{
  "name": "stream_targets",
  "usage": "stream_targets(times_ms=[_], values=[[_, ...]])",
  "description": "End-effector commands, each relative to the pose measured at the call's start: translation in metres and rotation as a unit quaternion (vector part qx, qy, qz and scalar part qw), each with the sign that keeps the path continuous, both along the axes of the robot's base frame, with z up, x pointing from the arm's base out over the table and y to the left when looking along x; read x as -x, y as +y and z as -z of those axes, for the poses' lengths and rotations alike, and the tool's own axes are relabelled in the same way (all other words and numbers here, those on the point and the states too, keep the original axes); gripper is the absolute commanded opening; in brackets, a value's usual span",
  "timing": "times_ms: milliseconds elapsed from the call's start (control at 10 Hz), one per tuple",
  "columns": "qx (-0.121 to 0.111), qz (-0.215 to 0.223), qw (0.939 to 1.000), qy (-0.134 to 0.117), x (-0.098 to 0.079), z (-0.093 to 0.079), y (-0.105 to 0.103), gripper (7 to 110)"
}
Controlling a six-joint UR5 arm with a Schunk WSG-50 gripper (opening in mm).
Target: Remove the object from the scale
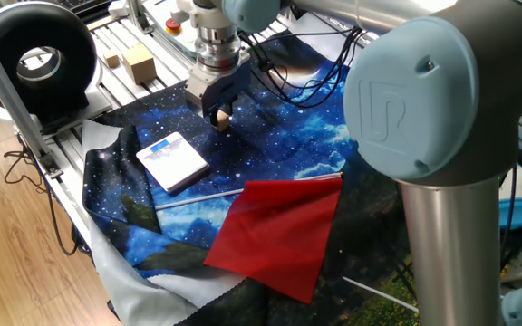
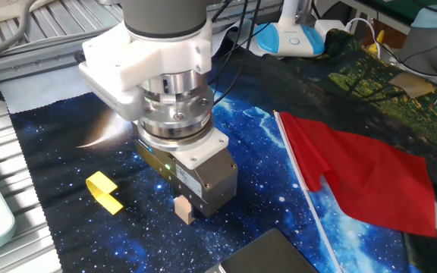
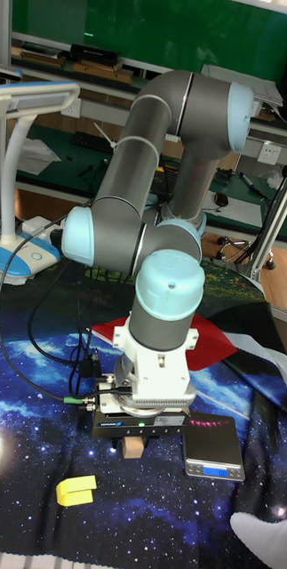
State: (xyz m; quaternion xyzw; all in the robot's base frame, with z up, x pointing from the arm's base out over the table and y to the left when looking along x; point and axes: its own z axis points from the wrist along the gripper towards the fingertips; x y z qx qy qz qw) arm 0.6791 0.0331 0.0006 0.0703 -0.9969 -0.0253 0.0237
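The object, a tiny brown wooden cube (image 1: 222, 119) (image 2: 183, 210) (image 3: 134, 445), sits between the fingers of my gripper (image 1: 220, 114) (image 2: 187, 206) (image 3: 134, 439), which is shut on it. Only the cube's lower part shows below the fingers, low over the starry blue cloth; I cannot tell whether it touches the cloth. The scale (image 1: 172, 161) (image 3: 214, 454), a flat square slab with a blue strip, lies on the cloth a short way from the gripper with nothing on it. In the other fixed view only its dark corner (image 2: 268, 254) shows at the bottom edge.
A red cloth sheet (image 1: 279, 234) (image 2: 363, 176) with a thin white rod lies beyond the scale. A yellow curved piece (image 2: 105, 192) (image 3: 76, 490) rests near the gripper. A pale wooden block (image 1: 139, 63) stands on the metal rails at the back. Cables trail by the arm.
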Motion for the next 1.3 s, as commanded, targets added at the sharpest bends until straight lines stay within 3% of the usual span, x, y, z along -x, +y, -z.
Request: stream_targets(times_ms=[0, 300, 500, 800, 1100, 1200], values=[[-0.023, 0.01, 0.9997, 0.004, 0.003, -0.008, 0.013, 44], [-0.015, 0.025, 0.9994, 0.021, 0.01, -0.018, 0.019, 44], [0.022, 0.006, 0.9997, 0.012, 0.019, -0.029, 0.007, 44], [0.057, -0.006, 0.9983, -0.004, 0.023, -0.049, 0.009, 44], [0.056, 0.025, 0.998, -0.018, 0.033, -0.066, 0.024, 44], [0.061, 0.039, 0.9969, -0.031, 0.032, -0.071, 0.029, 22]])
